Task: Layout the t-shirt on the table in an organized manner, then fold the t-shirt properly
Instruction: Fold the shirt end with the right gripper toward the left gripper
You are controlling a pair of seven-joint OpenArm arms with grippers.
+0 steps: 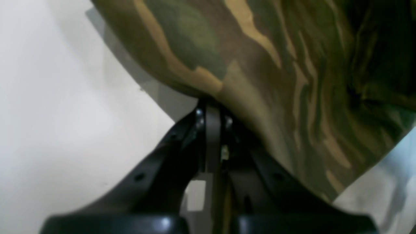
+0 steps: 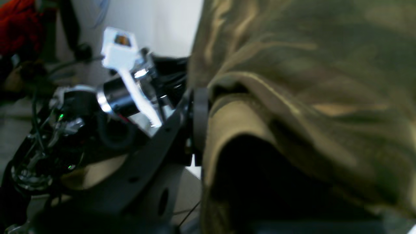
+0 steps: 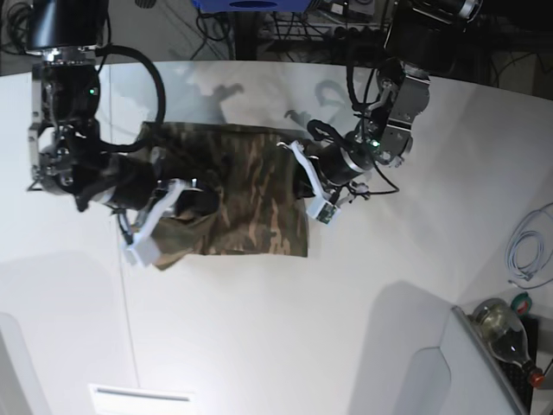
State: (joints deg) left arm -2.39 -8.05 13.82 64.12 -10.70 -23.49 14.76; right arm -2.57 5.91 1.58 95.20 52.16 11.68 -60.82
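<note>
The camouflage t-shirt lies partly spread on the white table, bunched at its left side. My left gripper is at the shirt's right edge. In the left wrist view the left gripper is shut on the hem of the t-shirt, down at the table top. My right gripper is at the shirt's lower left. In the right wrist view the right gripper is shut on a fold of the t-shirt, and the cloth hides one finger.
A bottle and a coiled white cable are at the right edge. A grey panel stands at the front right. Cables and equipment line the far edge. The other arm's wrist is close by.
</note>
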